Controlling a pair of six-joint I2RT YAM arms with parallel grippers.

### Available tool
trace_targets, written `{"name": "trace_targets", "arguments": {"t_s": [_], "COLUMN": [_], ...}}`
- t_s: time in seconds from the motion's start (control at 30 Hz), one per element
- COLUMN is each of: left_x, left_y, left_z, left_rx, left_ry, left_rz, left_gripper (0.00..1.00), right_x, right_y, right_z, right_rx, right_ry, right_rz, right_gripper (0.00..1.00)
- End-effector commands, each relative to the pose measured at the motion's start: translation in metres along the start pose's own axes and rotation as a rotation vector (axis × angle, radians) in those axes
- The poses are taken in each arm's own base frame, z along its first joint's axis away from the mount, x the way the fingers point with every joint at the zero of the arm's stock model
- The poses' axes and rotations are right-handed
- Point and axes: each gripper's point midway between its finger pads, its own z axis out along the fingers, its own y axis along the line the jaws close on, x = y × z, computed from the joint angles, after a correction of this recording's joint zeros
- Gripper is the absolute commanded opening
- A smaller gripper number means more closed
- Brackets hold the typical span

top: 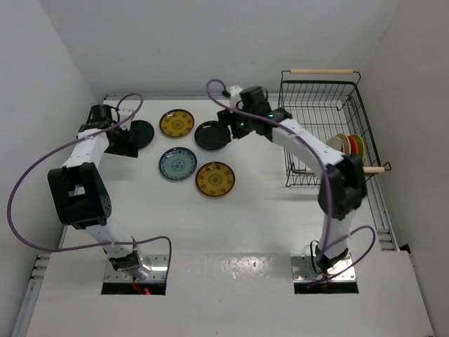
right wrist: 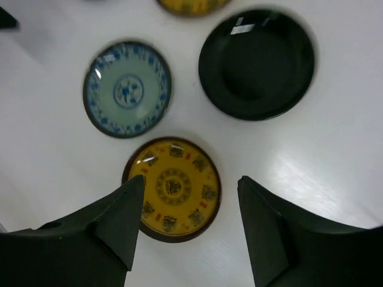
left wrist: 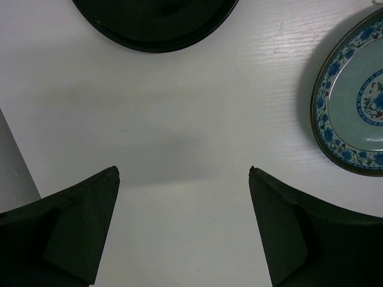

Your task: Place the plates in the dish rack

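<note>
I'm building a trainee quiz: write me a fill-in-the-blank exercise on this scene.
1. The dish rack stands at the table's ___ edge.
2. The left gripper and right gripper are both ___.
3. The patterned plate nearest the right gripper's fingertips is ___.
4. Counting the blue-grey plate, ___ plates lie flat on the table.
Missing: right; open; yellow; five.

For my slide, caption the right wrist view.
Open right hand framing yellow plate; blue-grey plate and black plate beyond.

The left arm [top: 78, 151] is folded at the elbow, with the left gripper [left wrist: 182, 172] facing down, jaws wide and empty. The right arm [top: 309, 149] stretches forward and inward, the right gripper [right wrist: 191, 180] only partly open.
</note>
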Motion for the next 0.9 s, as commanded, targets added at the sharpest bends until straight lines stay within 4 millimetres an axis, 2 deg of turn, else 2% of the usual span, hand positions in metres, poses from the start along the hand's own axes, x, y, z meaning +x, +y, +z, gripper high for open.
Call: {"name": "trace_targets", "arguments": {"t_s": [0.0,0.03,0.07,0.1,0.13,0.23,0.27,0.33,0.47,0.57,0.6,0.63,0.67,0.7,0.77,0.8,0.87], "left_x": [-0.026,-0.022,-0.03,-0.028,-0.028,-0.027,-0.021,-0.019,-0.022,-0.022,-0.022,-0.022,-0.022,-0.023,-0.027,-0.026,-0.029], "left_y": [0.004,0.007,0.008,0.01,0.006,0.015,0.016,0.017,0.013,0.013,0.013,0.013,0.011,0.009,0.008,0.006,0.004], "left_z": [-0.014,-0.014,-0.022,-0.03,-0.036,-0.046,-0.048,-0.048,-0.057,-0.057,-0.057,-0.057,-0.057,-0.057,-0.058,-0.055,-0.053], "left_rx": [-0.015,-0.032,-0.061,-0.079,-0.072,-0.125,-0.136,-0.143,-0.13,-0.13,-0.13,-0.13,-0.12,-0.111,-0.104,-0.089,-0.069], "left_ry": [-0.063,-0.048,-0.068,-0.064,-0.057,-0.059,-0.044,-0.032,-0.062,-0.062,-0.062,-0.062,-0.066,-0.069,-0.081,-0.076,-0.083], "left_rz": [0.008,0.006,-0.004,-0.005,0.014,0.038,0.037,0.036,0.038,0.038,0.038,0.038,0.038,0.039,0.04,0.04,0.05], "left_gripper": [0.94,0.94,0.94,0.94,0.94,0.94,0.94,0.94,0.94,0.94,0.94,0.94,0.94,0.94,0.94,0.94,0.94], "right_x": [0.054,0.063,0.082,0.091,0.111,0.132,0.148,0.159,0.197,0.21,0.219,0.217,0.208,0.213,0.186,0.184,0.153], "right_y": [0.02,0.018,0.018,0.019,0.015,0.005,0.001,-0.004,-0.005,0.007,0.008,0.01,0.012,0.011,0.008,0.006,0.002], "right_z": [0.042,0.048,0.061,0.066,0.076,0.085,0.084,0.083,0.077,0.075,0.072,0.072,0.068,0.064,0.055,0.05,0.037], "right_rx": [-0.054,-0.051,-0.037,-0.031,-0.014,0.064,0.077,0.105,0.115,0.045,0.042,0.034,0.02,0.025,0.026,0.025,0.02], "right_ry": [0.189,0.214,0.263,0.291,0.344,0.369,0.401,0.419,0.475,0.49,0.508,0.499,0.472,0.478,0.394,0.383,0.293], "right_rz": [0.143,0.149,0.177,0.187,0.199,0.184,0.187,0.163,0.18,0.215,0.227,0.233,0.23,0.23,0.222,0.221,0.199], "right_gripper": [0.58,0.58,0.6,0.62,0.64,0.65,0.65,0.65,0.62,0.49,0.36,0.28,0.2,0.03,0.0,0.0,0.0]}}
